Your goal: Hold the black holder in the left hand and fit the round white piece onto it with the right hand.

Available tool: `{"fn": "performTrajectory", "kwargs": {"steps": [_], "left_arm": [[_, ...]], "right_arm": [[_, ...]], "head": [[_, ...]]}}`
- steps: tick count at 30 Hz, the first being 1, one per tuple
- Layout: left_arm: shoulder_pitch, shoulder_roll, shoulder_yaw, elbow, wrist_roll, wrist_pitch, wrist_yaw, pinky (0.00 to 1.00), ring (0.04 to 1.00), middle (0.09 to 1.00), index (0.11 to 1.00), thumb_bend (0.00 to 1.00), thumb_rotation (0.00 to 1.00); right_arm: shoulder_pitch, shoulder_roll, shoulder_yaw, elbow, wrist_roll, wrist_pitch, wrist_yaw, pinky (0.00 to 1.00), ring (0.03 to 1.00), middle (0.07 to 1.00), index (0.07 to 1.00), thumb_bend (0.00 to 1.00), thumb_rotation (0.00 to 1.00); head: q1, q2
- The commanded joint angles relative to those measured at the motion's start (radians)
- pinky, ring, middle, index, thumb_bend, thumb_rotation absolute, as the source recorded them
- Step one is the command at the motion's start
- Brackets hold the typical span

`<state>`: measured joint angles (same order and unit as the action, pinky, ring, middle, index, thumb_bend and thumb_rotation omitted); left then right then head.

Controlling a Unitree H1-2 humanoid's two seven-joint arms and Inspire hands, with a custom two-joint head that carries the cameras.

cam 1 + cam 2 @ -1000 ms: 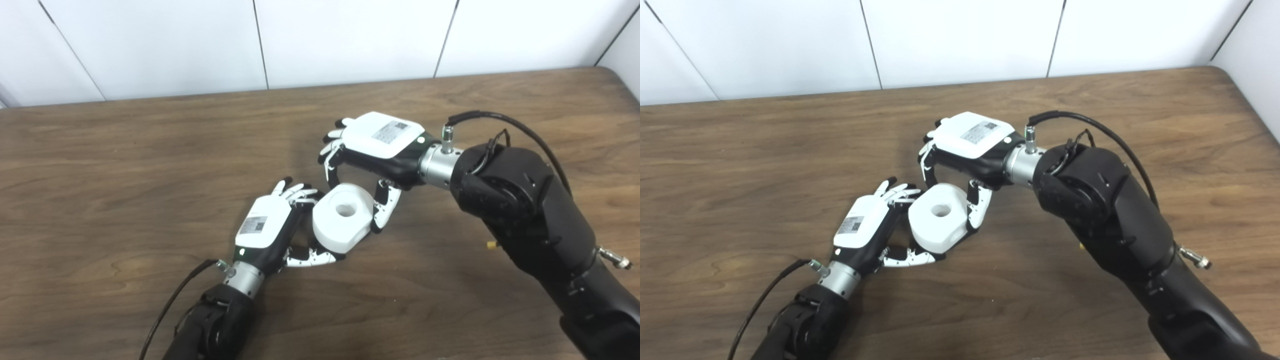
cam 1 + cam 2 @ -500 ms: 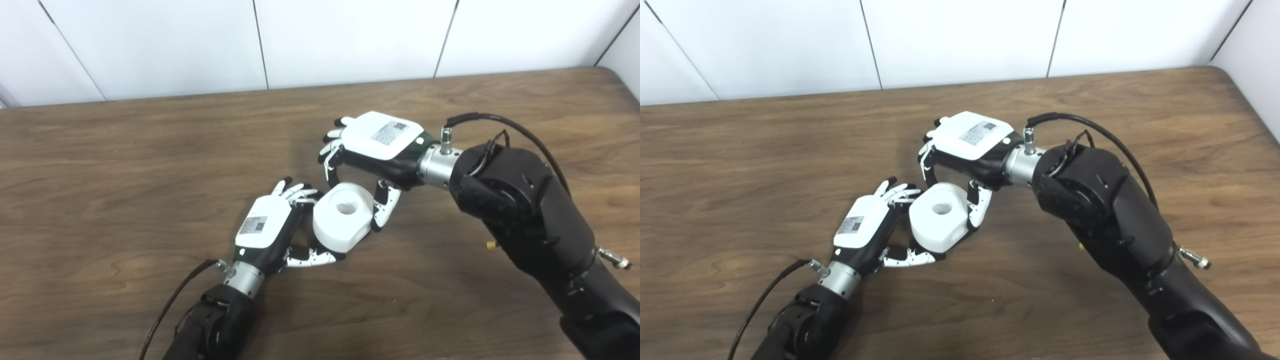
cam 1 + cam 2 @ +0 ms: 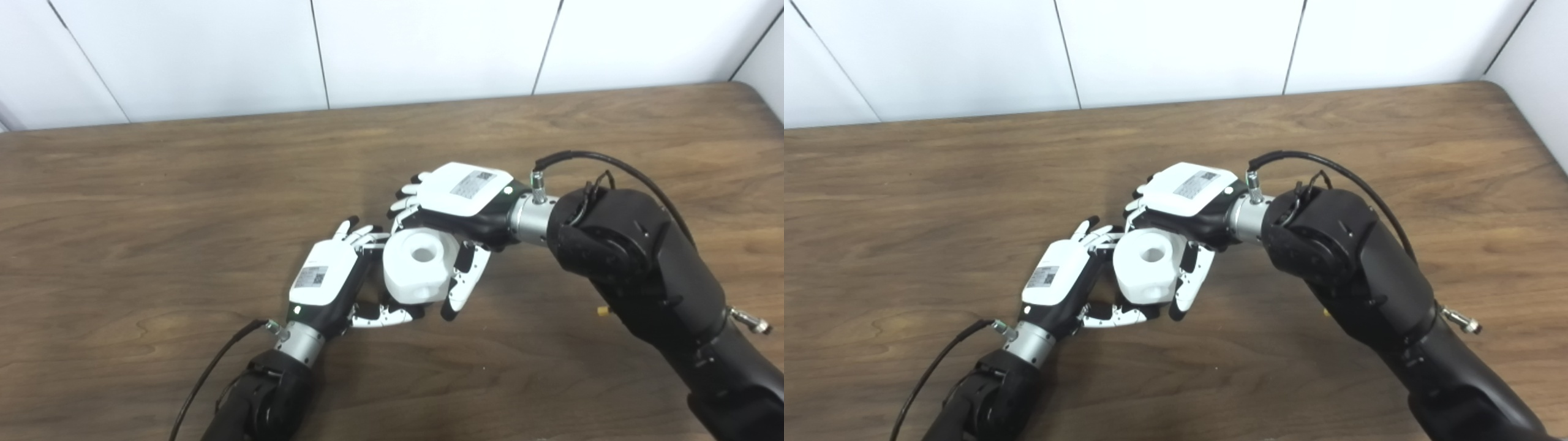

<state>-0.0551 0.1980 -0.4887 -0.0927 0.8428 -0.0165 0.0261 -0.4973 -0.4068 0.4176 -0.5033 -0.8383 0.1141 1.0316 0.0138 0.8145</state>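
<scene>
The round white piece with a hole in its top face (image 3: 418, 266) sits near the middle of the brown wood-grain worktop (image 3: 153, 202), caught between the two hands. The left hand (image 3: 331, 282), white-backed with black and white fingers (image 3: 364, 236), lies against the piece's left side; its fingers reach up behind that side and its thumb runs along the worktop under the piece's near edge, so it cups the piece. Whether a black holder is in this hand cannot be told, since nothing of it shows behind the white piece. The right hand (image 3: 1182, 202), with a white labelled plate on its back, comes in low from the right and sits over the piece's far side. Its fingers (image 3: 1136, 211) curl down at the far left of the piece and its thumb (image 3: 1188, 288) hangs down along the right side, touching or almost touching, so the piece lies within its grasp. A black cable (image 3: 588, 160) arcs over the right wrist, and another black cable (image 3: 208, 370) trails from the left wrist toward the lower edge. White wall panels (image 3: 429, 46) stand behind the worktop.
</scene>
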Motion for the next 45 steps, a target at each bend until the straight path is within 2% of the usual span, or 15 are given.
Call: {"fn": "performTrajectory", "kwargs": {"steps": [1,5,11,22,27,36,45], "left_arm": [[0.009,0.004,-0.024,0.027,0.035,0.008,-0.042,1.0,0.876,0.785,0.486,0.52,0.05],[0.008,0.005,-0.025,0.031,0.034,0.002,-0.036,1.0,0.874,0.784,0.486,0.52,0.05],[0.006,0.004,-0.024,0.039,0.035,-0.003,-0.029,1.0,0.869,0.778,0.486,0.52,0.05],[0.003,0.005,-0.026,0.048,0.033,0.0,-0.033,1.0,0.872,0.777,0.486,0.52,0.05],[0.0,0.006,-0.026,0.056,0.031,-0.004,-0.029,1.0,0.873,0.776,0.486,0.52,0.06],[0.003,0.006,-0.023,0.056,0.026,-0.014,-0.019,1.0,0.833,0.716,0.486,0.52,0.05],[0.005,0.003,-0.021,0.055,0.028,-0.011,-0.018,1.0,0.808,0.694,0.486,0.52,0.05]], "right_arm": [[-0.046,-0.015,-0.013,-0.035,0.007,0.007,0.012,1.0,0.985,0.93,0.789,1.0,0.53],[-0.05,-0.015,-0.02,-0.048,0.011,0.021,0.048,1.0,0.999,0.948,0.822,1.0,0.57],[-0.05,-0.017,-0.031,-0.048,0.009,0.029,0.059,1.0,1.0,0.965,0.87,1.0,0.61],[-0.08,-0.015,-0.084,-0.072,0.034,0.066,0.058,1.0,1.0,0.996,0.926,1.0,0.59],[-0.113,-0.028,-0.107,-0.082,0.047,0.087,0.059,1.0,1.0,1.0,0.934,1.0,0.59],[-0.148,-0.06,-0.134,-0.111,0.075,0.101,0.061,1.0,1.0,1.0,0.941,1.0,0.63],[-0.139,-0.076,-0.13,-0.117,0.099,0.119,0.046,1.0,1.0,1.0,0.933,1.0,0.62]], "head": [[0.001,0.001],[0.001,-0.005],[0.0,-0.007],[-0.003,-0.013],[-0.005,-0.02],[-0.004,-0.015],[-0.003,-0.013]]}}
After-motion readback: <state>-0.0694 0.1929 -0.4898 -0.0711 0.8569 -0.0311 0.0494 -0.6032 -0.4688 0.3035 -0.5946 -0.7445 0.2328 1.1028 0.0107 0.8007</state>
